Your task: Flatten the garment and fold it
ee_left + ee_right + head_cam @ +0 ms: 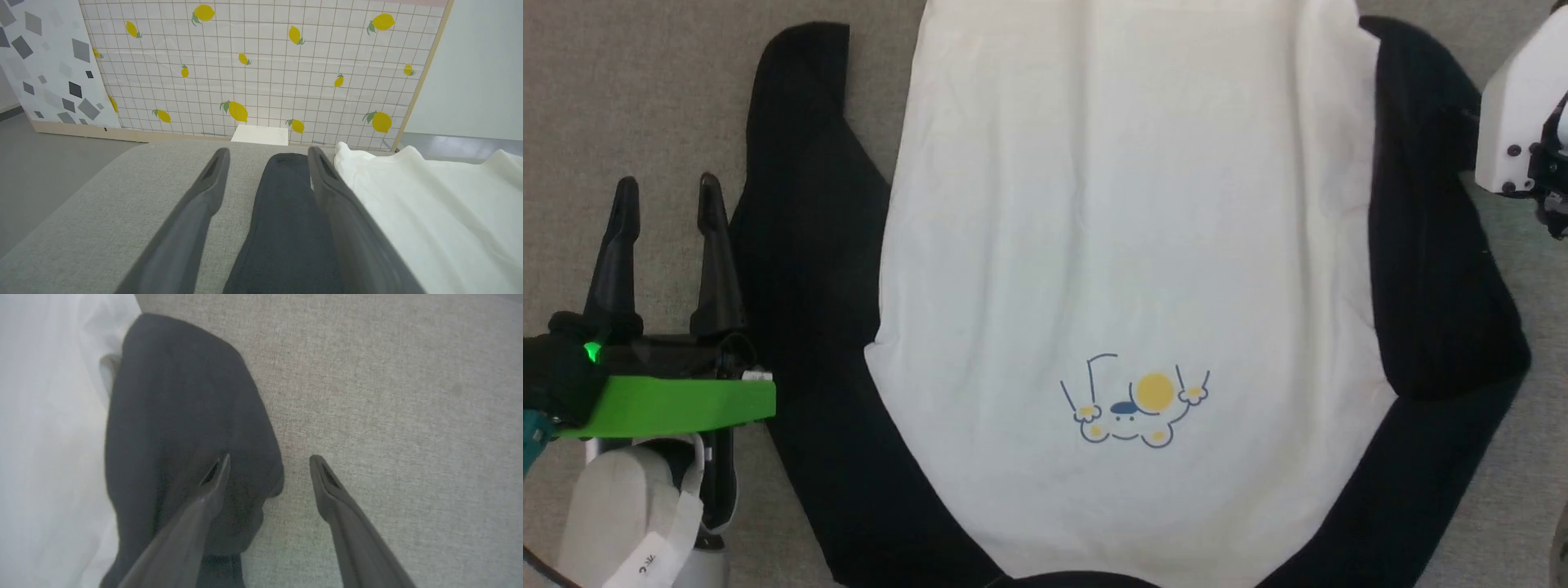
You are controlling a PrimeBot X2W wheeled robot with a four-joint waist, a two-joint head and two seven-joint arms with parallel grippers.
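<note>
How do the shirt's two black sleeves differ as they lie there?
The left black fabric sleeve lies long and fairly straight; the right black fabric sleeve looks folded back on itself. The left sleeve narrows to a squared end; the right sleeve is broad and bulky. Both flank the soft white shirt body on the grey cloth surface.

Grey woven surface (645,98), lemon-print grid panel (261,69) behind it, small white box (260,134) at the panel's foot, grey floor (49,163)
</note>
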